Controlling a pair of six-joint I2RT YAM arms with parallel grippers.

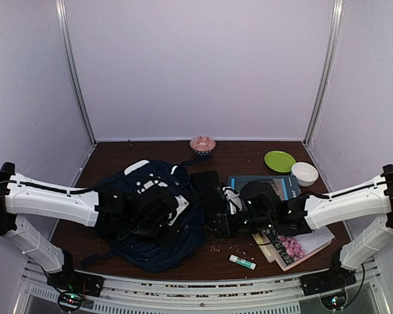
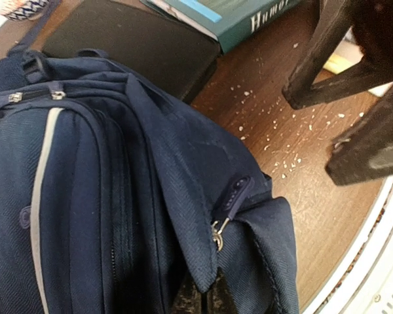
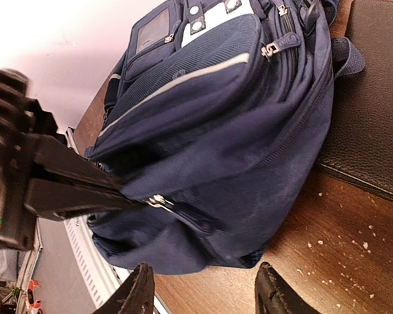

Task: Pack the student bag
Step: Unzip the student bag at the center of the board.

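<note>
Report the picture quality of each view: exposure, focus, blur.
Top external: even, soft light with no glare, though the student bag shows little detail against the dark table. Left wrist: the bag's weave is sharp, while the right gripper at upper right is out of focus. Right wrist: the upper-left background is blown out white, and the left gripper looks soft.

One camera sits high behind the near edge of the table (image 1: 242, 152), looking down and forward over all of it to the back wall (image 1: 203, 65). The left wrist camera hangs close above the backpack (image 2: 85, 196), looking across to the black folder (image 2: 131, 46) and the book (image 2: 236, 16). The right wrist camera sits low by the tabletop, rolled sideways, facing the backpack's side at close range. All three take in backpack and folder.
</note>
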